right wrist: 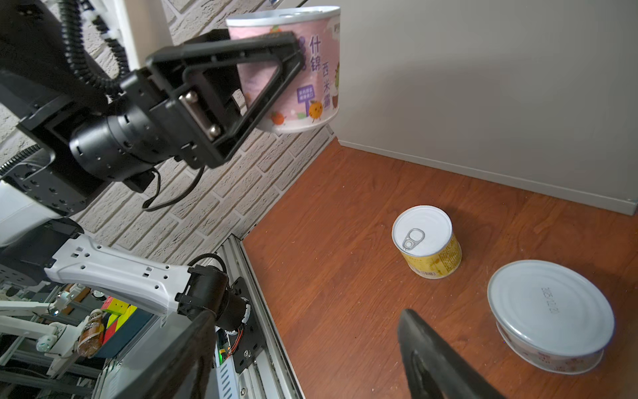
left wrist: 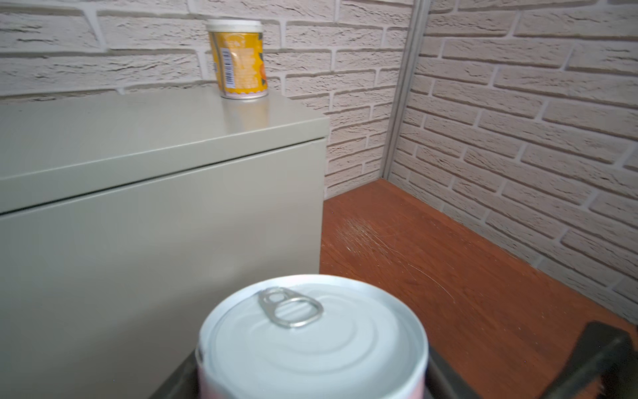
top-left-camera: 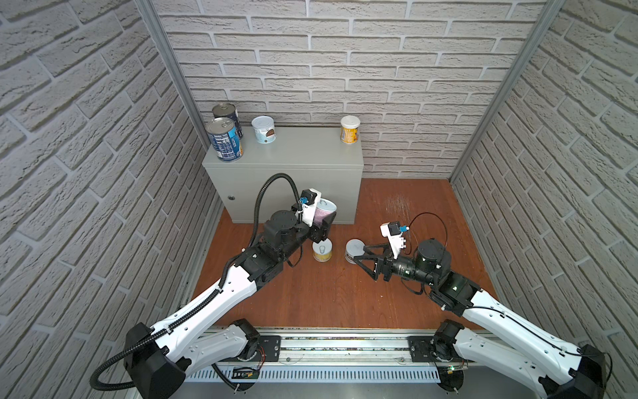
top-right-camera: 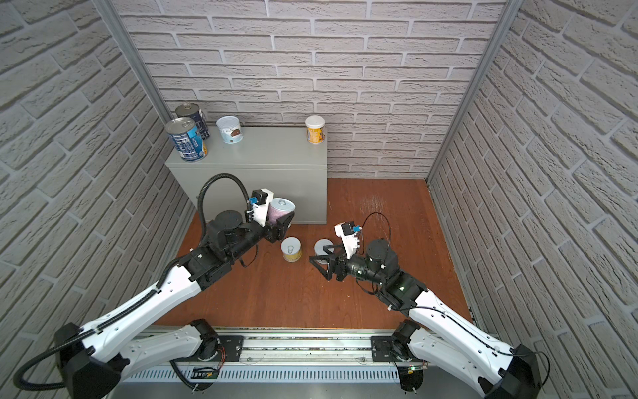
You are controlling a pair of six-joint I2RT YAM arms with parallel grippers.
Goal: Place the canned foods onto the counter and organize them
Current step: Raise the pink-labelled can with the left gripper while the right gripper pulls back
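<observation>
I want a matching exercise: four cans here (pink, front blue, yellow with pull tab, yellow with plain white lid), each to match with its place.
1. pink can
2. front blue can
3. yellow can with pull tab
4. yellow can with plain white lid

a. alone at a back corner of the counter
b. standing on the floor
c. held by the left gripper
d. on the counter beside another blue can

Pairs: 1-c, 2-d, 3-b, 4-a

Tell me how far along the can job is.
Done: four cans stand on the counter: two blue cans, a white-labelled can, a yellow can. In hand: the left pincer holds the pink can off the floor, before the counter. Left: a pull-tab yellow can and a plain-lidded can on the floor, near the open right pincer.
</observation>
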